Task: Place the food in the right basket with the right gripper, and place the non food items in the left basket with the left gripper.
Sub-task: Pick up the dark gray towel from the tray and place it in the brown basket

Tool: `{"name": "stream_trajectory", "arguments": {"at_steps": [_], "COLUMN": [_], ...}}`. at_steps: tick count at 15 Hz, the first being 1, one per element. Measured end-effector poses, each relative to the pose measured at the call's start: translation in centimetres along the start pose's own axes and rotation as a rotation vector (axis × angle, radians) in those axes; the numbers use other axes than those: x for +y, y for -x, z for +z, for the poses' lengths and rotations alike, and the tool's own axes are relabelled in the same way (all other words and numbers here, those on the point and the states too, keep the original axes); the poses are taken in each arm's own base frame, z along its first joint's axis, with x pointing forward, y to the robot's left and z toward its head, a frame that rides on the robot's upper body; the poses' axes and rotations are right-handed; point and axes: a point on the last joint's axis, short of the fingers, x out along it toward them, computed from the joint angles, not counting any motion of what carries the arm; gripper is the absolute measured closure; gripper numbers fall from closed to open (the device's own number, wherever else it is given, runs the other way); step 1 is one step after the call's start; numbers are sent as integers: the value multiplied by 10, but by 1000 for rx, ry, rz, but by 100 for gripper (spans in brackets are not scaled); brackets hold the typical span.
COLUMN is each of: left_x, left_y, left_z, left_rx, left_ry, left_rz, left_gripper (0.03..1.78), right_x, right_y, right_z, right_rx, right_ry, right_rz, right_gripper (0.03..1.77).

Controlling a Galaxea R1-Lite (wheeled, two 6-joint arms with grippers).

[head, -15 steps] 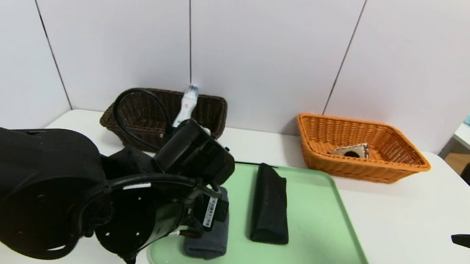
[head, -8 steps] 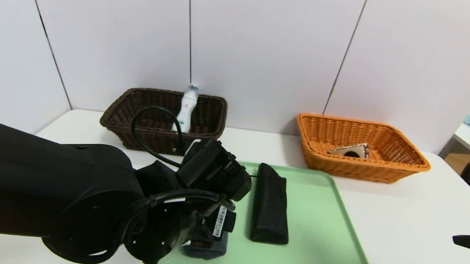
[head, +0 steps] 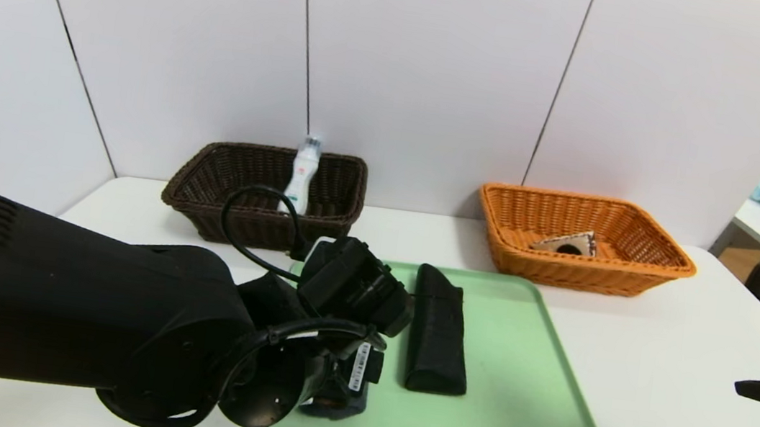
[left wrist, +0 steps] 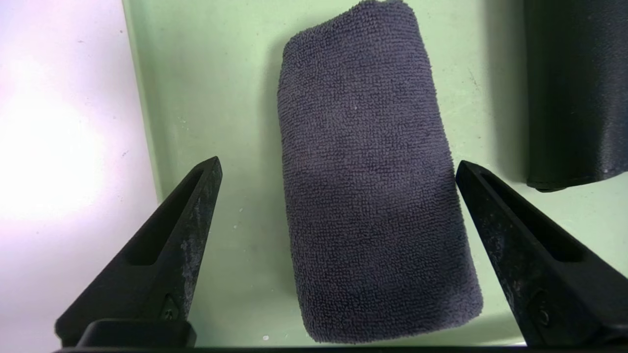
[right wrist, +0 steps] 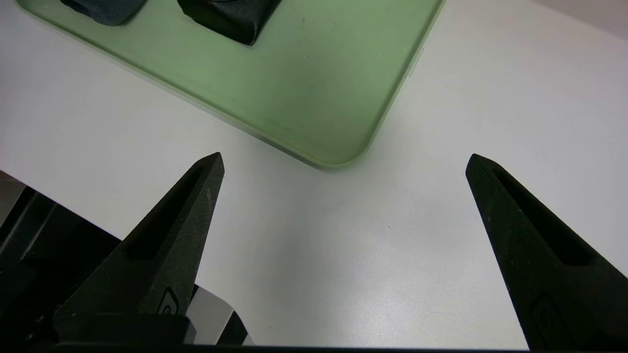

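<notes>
On the smooth green tray (left wrist: pixel 196 98), a rolled grey terry towel (left wrist: pixel 368 186) lies between the spread black tapered fingers of the left end effector (left wrist: pixel 338 171). Beside it rests a black pouch (head: pixel 437 329). The right end effector (right wrist: pixel 343 162) hangs with fingers apart over the white worktop (right wrist: pixel 343 255).

You see one green tray (head: pixel 530 406) holding two items: one grey towel (left wrist: pixel 368 196) and one black pouch (head: pixel 437 329). You count two baskets: one brown basket (head: pixel 209 185) containing one white bottle (head: pixel 300 175), and one orange basket (head: pixel 635 263) containing one packet (head: pixel 568 244). You see two grippers, the left gripper (left wrist: pixel 338 166) and the right gripper (right wrist: pixel 343 162), each with two fingers. All rests on one table (head: pixel 684 338).
</notes>
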Motion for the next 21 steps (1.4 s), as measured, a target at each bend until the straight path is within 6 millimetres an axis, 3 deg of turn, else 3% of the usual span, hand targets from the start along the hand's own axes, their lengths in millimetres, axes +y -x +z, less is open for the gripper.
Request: {"name": "stream_trajectory", "arguments": {"at_steps": [9, 13, 16, 17, 18, 21], "left_x": [-2, -3, -4, -5, -6, -10], "left_y": [-8, -9, -9, -8, -6, 10], "left_z": [-5, -8, -9, -8, -8, -5], "left_rx": [35, 54, 53, 47, 42, 5], "left_ry": [4, -2, -4, -8, -14, -34], "left_rz": [-9, -21, -21, -21, -25, -56], "left_gripper": [12, 76, 106, 148, 160, 160], "right_x": [0, 0, 0, 0, 0, 0], "right_y": [0, 0, 0, 0, 0, 0], "right_z": [0, 0, 0, 0, 0, -1], "right_rx": [1, -1, -2, -2, -1, 0], "right_ry": [0, 0, 0, 0, -1, 1], "right_rz": [1, 1, 1, 1, 1, 1], "right_gripper": [10, 10, 10, 10, 10, 10]}}
